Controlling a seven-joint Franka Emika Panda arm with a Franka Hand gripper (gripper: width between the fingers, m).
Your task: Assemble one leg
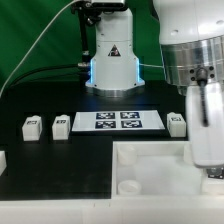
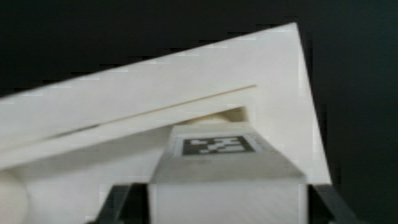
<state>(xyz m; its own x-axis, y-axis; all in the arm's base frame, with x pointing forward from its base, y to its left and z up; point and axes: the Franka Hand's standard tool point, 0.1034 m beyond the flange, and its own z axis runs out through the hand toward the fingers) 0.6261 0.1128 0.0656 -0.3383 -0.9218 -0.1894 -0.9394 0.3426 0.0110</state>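
Wrist view: the claw (image 2: pixel 210 205) grips 1 leg (image 2: pixel 217 160) over the white panel (image 2: pixel 196 85).

White parts on a black table

Table (image 1: pixel 60 165) black; backdrop (image 1: pixel 25 40) green. Legs (image 1: pixel 31 126) white with black-and-white square tags, likewise the marker board (image 1: pixel 117 122). Panel (image 1: pixel 150 170) plain white. Held leg (image 2: pixel 217 160) white, tag black-and-white.
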